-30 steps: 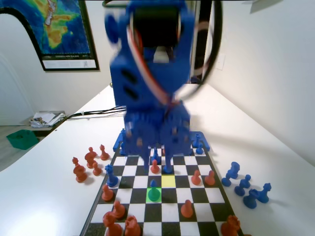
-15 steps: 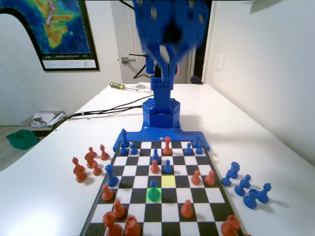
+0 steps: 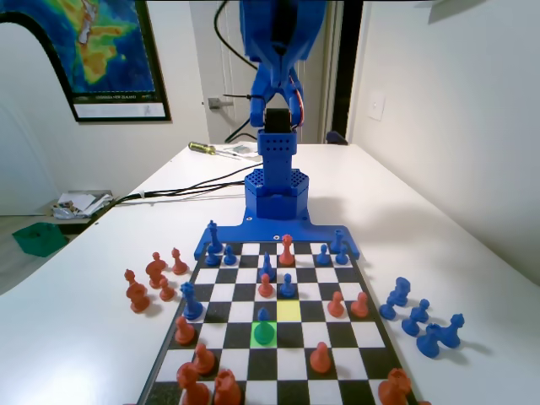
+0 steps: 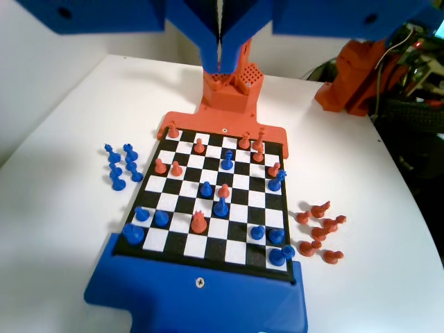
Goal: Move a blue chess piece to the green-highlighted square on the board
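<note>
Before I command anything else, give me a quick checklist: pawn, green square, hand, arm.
1. Blue pawn on the green square: ok.
2. Pawn upright: ok.
3. Yellow square beside it bare: ok.
4. Hand free of any piece, jaws together in the wrist view: ok.
5. Arm raised well above the board: ok.
6. Neighbouring red pawn standing: ok.

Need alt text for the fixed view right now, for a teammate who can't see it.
A blue chess piece stands on the green-highlighted square, left of a yellow square on the board. The blue arm is raised high at the far end.
</note>
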Controlling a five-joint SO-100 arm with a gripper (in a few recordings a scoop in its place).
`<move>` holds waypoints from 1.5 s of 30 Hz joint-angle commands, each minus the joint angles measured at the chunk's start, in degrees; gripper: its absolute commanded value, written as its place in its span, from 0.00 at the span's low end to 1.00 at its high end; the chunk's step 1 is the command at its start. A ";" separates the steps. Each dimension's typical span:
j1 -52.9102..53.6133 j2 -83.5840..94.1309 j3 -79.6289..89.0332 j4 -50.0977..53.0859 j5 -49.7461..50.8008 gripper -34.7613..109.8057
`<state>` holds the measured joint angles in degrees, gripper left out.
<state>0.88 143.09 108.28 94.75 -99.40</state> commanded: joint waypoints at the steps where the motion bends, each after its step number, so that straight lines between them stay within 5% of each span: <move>1: 0.09 9.84 4.04 0.00 -1.67 0.25; 22: -0.44 31.46 16.61 -4.48 -1.49 0.25; 45: 0.62 31.90 16.61 -4.66 -1.58 0.25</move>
<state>0.88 173.85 124.54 91.14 -100.20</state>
